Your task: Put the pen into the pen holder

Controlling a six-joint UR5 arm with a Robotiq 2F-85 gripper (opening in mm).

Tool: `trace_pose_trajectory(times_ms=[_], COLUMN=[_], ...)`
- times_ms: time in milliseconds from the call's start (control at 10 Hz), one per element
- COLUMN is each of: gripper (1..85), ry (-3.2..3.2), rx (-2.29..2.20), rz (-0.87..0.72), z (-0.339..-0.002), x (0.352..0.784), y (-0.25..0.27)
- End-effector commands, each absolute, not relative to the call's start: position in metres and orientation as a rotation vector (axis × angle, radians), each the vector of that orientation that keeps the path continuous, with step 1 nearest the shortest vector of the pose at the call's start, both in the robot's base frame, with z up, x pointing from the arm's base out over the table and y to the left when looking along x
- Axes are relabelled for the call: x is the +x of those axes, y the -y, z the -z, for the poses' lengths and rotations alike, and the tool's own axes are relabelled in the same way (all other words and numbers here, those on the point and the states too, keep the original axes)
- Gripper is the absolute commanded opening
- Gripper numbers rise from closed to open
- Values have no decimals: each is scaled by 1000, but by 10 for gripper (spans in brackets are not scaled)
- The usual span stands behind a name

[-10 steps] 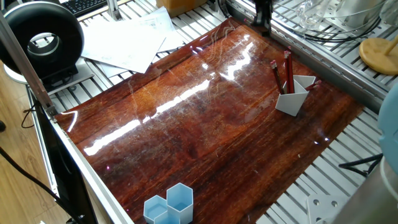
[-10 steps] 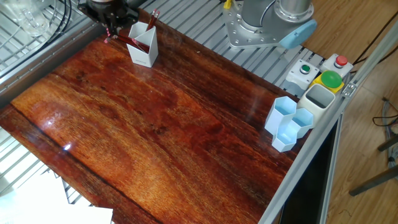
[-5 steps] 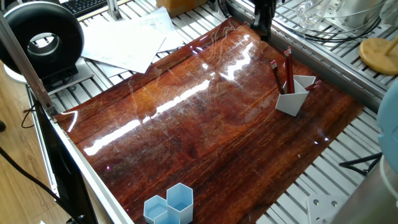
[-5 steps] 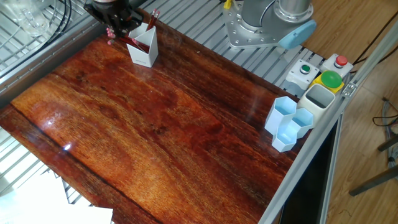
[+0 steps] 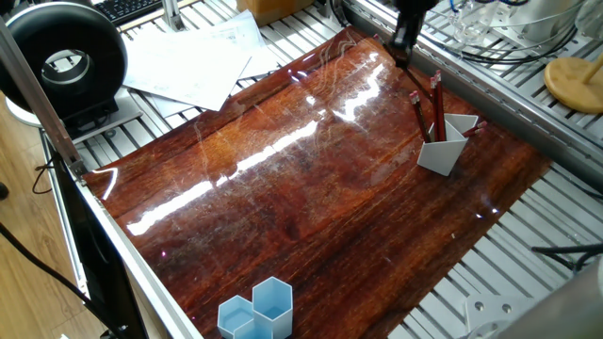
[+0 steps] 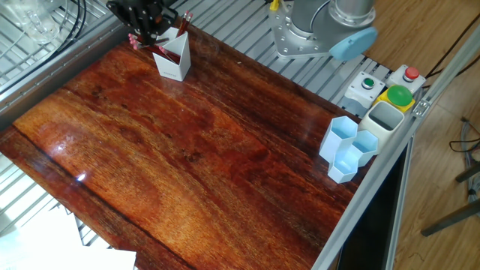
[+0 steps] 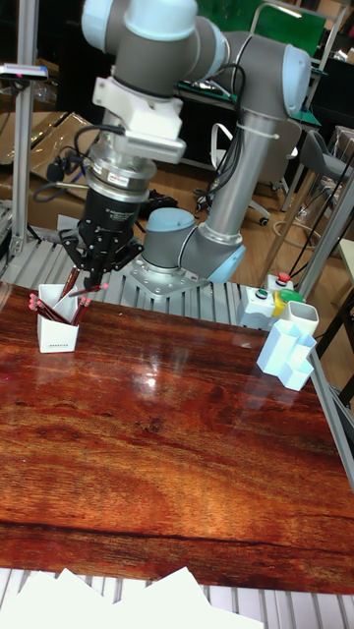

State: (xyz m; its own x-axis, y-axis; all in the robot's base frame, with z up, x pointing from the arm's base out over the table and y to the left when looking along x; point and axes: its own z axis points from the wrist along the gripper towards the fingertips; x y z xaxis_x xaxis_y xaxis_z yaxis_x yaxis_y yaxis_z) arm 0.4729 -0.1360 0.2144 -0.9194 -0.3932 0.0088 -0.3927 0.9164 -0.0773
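The white pen holder (image 5: 443,153) (image 6: 174,64) (image 7: 57,332) stands near a far corner of the wooden board, with several red pens leaning in it. My black gripper (image 7: 96,277) (image 6: 147,24) (image 5: 405,55) hangs right above and slightly beside it. Its fingers converge at the tips and look shut on a red pen (image 7: 73,285), which slants from the fingertips down toward the holder's rim. In the two fixed views the gripper's body hides only part of the held pen.
Light blue honeycomb cups (image 5: 256,311) (image 6: 346,150) (image 7: 290,359) stand at the opposite end of the board. A button box (image 6: 386,86) and the arm's base (image 6: 315,34) sit behind the board. Loose papers (image 5: 188,61) lie off one side.
The gripper has shifted a short way toward the pen holder and now hangs closer above its rim. The pens in the holder have not moved.
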Motion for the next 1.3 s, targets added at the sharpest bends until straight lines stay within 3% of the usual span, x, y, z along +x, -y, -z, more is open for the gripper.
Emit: trace_pose_trajectory(times_ms=[0,600,900,1200], gripper=[10,10,10,10], ry=[-2982,-3044,-2998,-2979], rx=[-629,-571,-516,-517], rz=[82,111,194,-16], z=[-206,-194,-196,-196], x=[479,463,478,460], y=[139,153,165,148])
